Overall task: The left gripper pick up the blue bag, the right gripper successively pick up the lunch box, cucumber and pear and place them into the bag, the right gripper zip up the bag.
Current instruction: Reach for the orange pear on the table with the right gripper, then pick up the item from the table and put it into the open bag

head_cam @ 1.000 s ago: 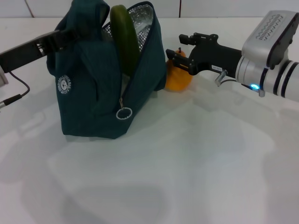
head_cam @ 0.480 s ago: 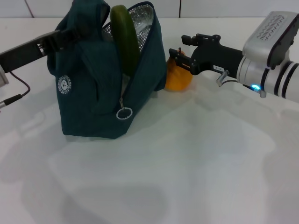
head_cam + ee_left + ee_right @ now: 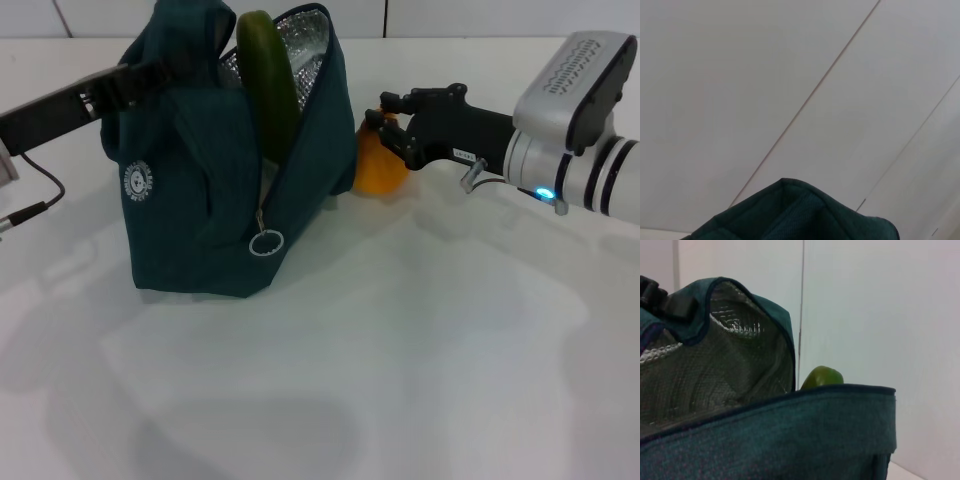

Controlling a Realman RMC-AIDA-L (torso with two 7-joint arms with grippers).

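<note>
The blue bag (image 3: 200, 190) stands on the table, its mouth open and foil lining showing. My left gripper (image 3: 150, 75) is shut on the rim of its opening from the left. The cucumber (image 3: 265, 85) sticks up out of the bag; its tip (image 3: 821, 377) shows over the bag's rim (image 3: 790, 435) in the right wrist view. The pear (image 3: 382, 168) sits on the table right beside the bag's right side. My right gripper (image 3: 383, 115) is closing, its fingers set either side of the pear's top. The lunch box is hidden.
A white table (image 3: 400, 340) stretches in front of the bag. A black cable (image 3: 40, 195) runs along the left edge. A white panelled wall (image 3: 790, 75) stands behind. The bag's fabric edge (image 3: 800, 215) shows in the left wrist view.
My right gripper has been closing on the pear's top. The bag, the cucumber and the left arm have stayed put.
</note>
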